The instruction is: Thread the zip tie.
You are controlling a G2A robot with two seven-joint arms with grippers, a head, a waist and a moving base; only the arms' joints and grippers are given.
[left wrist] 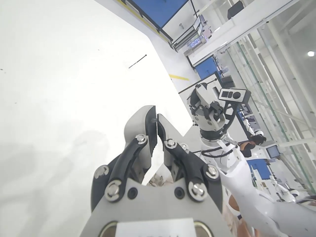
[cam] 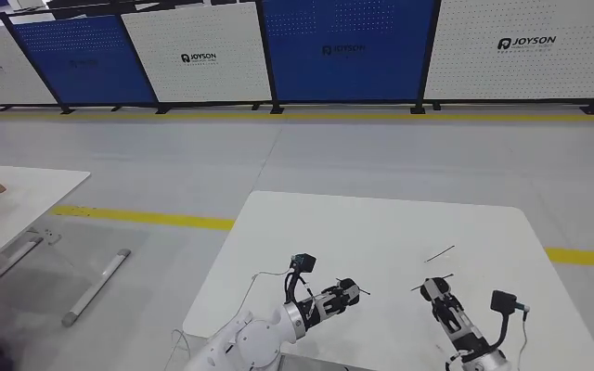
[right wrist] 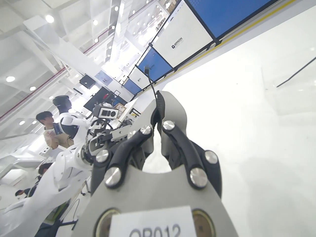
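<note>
Right wrist view | right gripper [right wrist: 158, 99] pinches zip tie [right wrist: 151, 82] — left gripper [left wrist: 156, 118] closed, contents unclear | your risk: tie twists in pinch.

- Open tabletop [cam: 390, 223] runs from mid-table to the far edge.
- A loose zip tie [cam: 440, 253] lies flat there, far of the right gripper [cam: 429, 287].
- The gap between the left gripper [cam: 351, 290] and the right gripper is open. It is narrowed by the held zip tie [cam: 445, 277] jutting sideways from the right and a tie end [cam: 364, 292] at the left.

Loose zip tie [cam: 439, 253] on table [cam: 371, 223], just beyond right gripper [cam: 430, 287]; left gripper [cam: 353, 289] apart.
</note>
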